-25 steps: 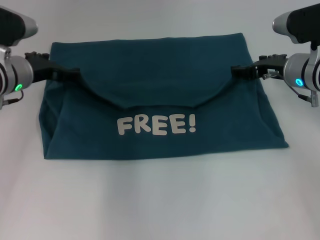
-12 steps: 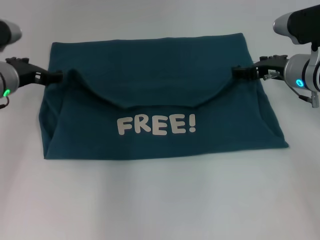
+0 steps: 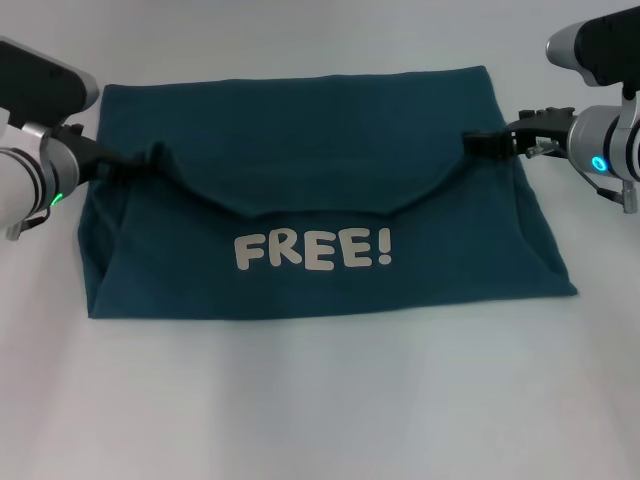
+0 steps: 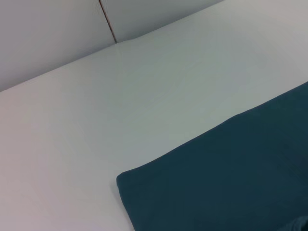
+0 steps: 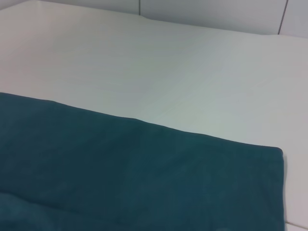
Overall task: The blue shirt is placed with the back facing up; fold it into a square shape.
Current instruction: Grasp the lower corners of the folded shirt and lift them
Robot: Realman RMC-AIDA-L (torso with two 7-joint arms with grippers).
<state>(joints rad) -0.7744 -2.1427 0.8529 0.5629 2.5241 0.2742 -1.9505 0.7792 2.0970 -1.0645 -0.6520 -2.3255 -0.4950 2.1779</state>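
One white "FREE!" (image 3: pixel 313 251) reads on the blue shirt (image 3: pixel 310 140).

One blue shirt (image 3: pixel 320 200), two pincers, left pincer (image 3: pixel 140 160), right pincer (image 3: pixel 478 143), one table (image 3: pixel 320 400)

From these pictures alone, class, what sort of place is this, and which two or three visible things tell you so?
Probably a lab or test bench: a plain white table against a bare panelled wall, holding only the blue shirt, with the left gripper and right gripper at its side edges.
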